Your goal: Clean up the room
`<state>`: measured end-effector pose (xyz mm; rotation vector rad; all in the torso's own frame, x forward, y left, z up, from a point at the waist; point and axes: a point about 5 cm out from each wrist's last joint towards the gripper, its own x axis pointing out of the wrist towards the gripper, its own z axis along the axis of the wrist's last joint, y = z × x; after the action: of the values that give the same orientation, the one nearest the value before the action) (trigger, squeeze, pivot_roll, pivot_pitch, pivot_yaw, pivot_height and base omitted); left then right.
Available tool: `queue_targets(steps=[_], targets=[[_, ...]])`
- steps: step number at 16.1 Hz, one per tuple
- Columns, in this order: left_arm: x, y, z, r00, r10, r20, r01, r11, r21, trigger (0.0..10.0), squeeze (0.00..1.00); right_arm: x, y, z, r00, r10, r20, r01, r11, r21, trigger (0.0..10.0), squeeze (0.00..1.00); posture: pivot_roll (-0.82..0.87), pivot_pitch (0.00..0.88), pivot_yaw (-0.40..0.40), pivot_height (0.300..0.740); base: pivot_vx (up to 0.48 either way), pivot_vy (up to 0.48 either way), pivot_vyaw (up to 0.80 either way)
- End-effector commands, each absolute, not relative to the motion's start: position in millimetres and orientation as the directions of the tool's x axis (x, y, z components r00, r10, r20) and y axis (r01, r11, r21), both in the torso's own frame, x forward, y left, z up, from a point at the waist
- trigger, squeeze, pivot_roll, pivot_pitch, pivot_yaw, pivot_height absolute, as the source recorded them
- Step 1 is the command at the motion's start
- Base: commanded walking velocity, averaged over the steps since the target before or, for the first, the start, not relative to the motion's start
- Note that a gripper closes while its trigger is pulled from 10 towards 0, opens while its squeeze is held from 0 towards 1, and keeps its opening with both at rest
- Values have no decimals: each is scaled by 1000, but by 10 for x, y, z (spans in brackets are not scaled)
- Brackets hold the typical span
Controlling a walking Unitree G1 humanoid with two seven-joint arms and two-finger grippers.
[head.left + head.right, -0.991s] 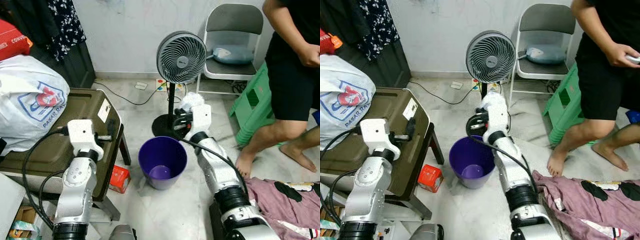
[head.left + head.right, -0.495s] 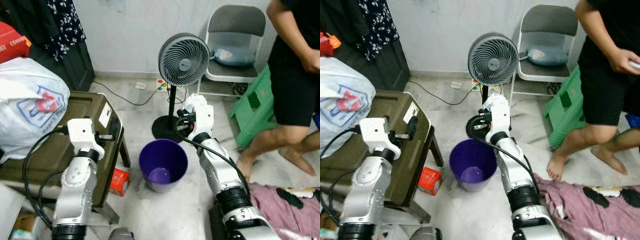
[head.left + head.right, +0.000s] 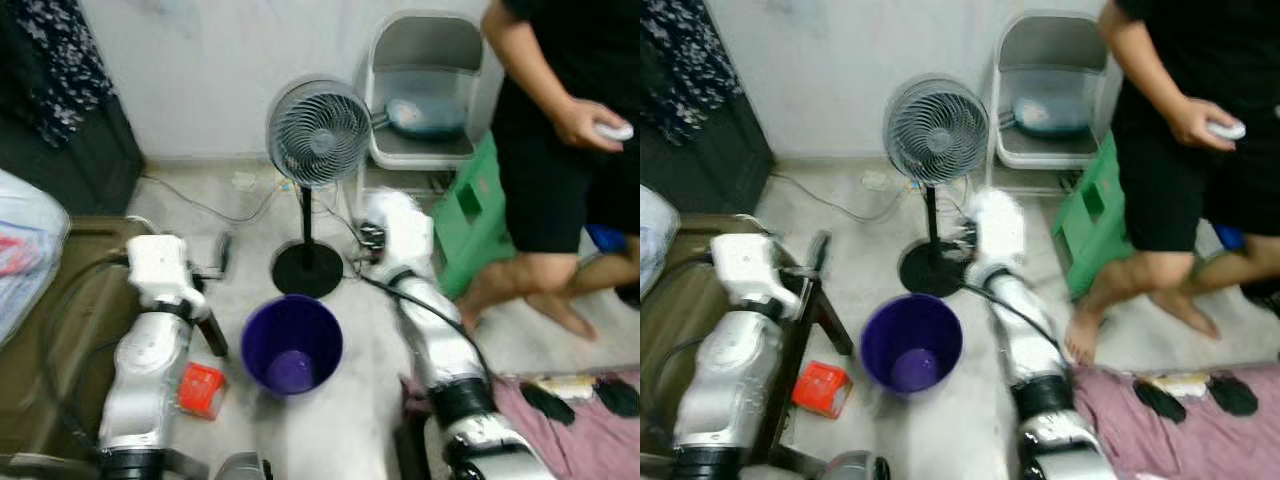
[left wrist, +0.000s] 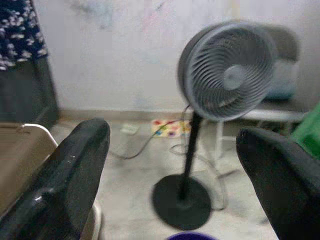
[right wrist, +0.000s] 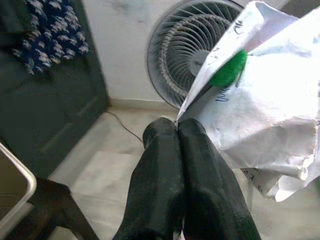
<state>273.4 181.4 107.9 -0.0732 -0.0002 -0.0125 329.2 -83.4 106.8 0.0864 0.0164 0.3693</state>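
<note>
My right gripper [image 5: 177, 125] is shut on a crumpled white paper [image 5: 260, 110] with a green mark. In the eye views that paper [image 3: 402, 214] is held up beside the fan's pole, behind and to the right of a purple bin [image 3: 292, 345] standing on the floor. The bin is empty. My left gripper [image 4: 172, 135] is open with nothing between its fingers. It hovers by the corner of a brown case [image 3: 45, 330], to the left of the bin. The eye views are blurred.
A grey standing fan [image 3: 320, 135] is behind the bin, with a folding chair [image 3: 425, 95] and a green stool [image 3: 465, 215] further right. A person [image 3: 565, 150] stands at the right. A red box [image 3: 200, 388] and purple clothing [image 3: 575, 415] lie on the floor.
The whole picture has slid left and blurred, so the camera has turned to the right. Both arms have turned with it, and the right gripper still holds the paper.
</note>
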Motion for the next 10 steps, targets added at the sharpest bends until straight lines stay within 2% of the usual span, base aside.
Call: queue_targets(steps=[1, 6, 10], targets=[[2766, 1747, 1085, 1000, -18, -6, 18, 997, -69, 10000, 0, 3296, -988, 1036, 946, 324, -16, -322, 944, 76, 10000, 0, 51, 39, -15, 740, 0, 0, 0], [2749, 1762, 1094, 1000, -20, 2, 20, 998, -66, 10000, 0, 3293, -976, 1041, 944, 329, -7, -328, 942, 71, 10000, 0, 59, 31, -7, 740, 0, 0, 0], [2747, 1759, 1091, 999, -33, -4, 32, 997, -65, 10000, 0, 3298, -937, 1056, 944, 330, 4, -329, 941, 79, 10000, 0, 60, 33, 2, 740, 0, 0, 725]])
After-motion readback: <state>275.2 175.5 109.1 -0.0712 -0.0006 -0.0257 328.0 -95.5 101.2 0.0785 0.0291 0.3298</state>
